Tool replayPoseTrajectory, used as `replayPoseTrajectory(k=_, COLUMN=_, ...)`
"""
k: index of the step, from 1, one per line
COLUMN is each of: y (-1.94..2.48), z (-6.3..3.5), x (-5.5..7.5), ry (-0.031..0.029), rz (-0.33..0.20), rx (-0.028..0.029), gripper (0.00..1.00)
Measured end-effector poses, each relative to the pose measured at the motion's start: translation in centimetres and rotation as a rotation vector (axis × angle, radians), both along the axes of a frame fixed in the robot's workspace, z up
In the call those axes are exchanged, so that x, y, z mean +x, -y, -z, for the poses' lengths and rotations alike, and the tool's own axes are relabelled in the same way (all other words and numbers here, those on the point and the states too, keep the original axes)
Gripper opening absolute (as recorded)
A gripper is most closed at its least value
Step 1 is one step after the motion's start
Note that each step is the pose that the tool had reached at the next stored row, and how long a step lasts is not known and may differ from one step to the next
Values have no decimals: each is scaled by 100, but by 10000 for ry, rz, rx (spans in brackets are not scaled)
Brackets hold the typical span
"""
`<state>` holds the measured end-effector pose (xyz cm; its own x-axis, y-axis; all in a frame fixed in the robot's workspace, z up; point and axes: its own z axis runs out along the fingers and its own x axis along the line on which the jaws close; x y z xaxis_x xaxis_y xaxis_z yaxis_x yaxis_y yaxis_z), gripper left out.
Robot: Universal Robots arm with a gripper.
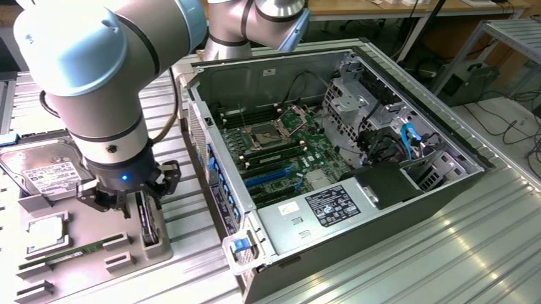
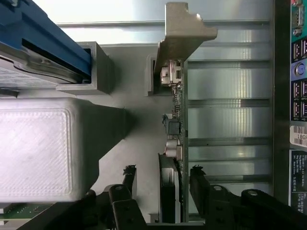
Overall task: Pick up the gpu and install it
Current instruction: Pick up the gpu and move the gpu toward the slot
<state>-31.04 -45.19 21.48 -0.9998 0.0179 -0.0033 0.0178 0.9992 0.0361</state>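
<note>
Grasp stage: straddling gpu (image 1: 149,221), edge-on in grey holder (image 1: 93,218) at lower left of exterior frame, gripper (image 2: 163,177) wide, touching nothing. Probably best centring on bare board edge, keeping fingers (image 2: 128,179) square, avoiding bracket (image 2: 184,28).

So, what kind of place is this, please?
Probably a robotics lab or test workshop for computer assembly. An open computer case lies on a ribbed metal table. A robot arm reaches over a grey tray that holds a hard drive and the gpu.
</note>
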Motion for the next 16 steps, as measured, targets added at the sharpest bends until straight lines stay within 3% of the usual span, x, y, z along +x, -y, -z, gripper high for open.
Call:
replayPoseTrajectory(k=1, y=2, z=3, x=0, ry=0, rz=0, rx=0, gripper=58)
replayPoseTrajectory(k=2, y=3, z=7, x=0, ry=1, rz=0, rx=0, gripper=51)
replayPoseTrajectory(k=10, y=4, z=13, x=10, ry=2, rz=0, rx=1, gripper=49)
replayPoseTrajectory(k=11, y=4, z=12, x=10, ry=1, rz=0, rx=0, gripper=42)
replayPoseTrajectory(k=16, y=4, z=12, x=20, ry=0, rz=-1, rx=0, gripper=42)
